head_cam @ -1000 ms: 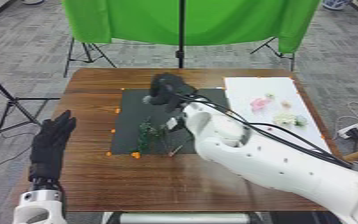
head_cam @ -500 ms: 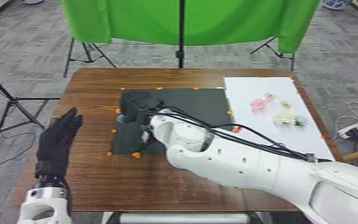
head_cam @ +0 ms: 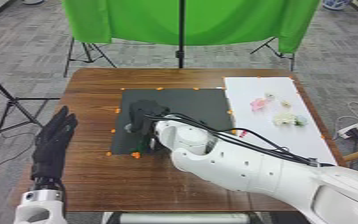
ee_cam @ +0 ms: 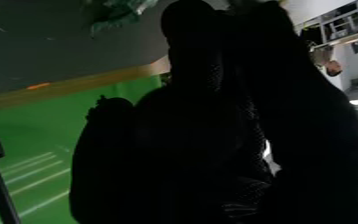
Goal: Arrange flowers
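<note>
Flowers [head_cam: 286, 119] are lying on white paper [head_cam: 291, 142], apparently awaiting arrangement; left hand [head_cam: 53, 137] is resting released; whether right hand [head_cam: 147, 111] is grasping, we cannot tell.

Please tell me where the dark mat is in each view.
Head view: the dark mat is near the middle of the table, left of the white sheet.
Right wrist view: the mat is at the upper left, above the wooden table edge.
Shared landmark: the green cloth beyond the table.
</note>
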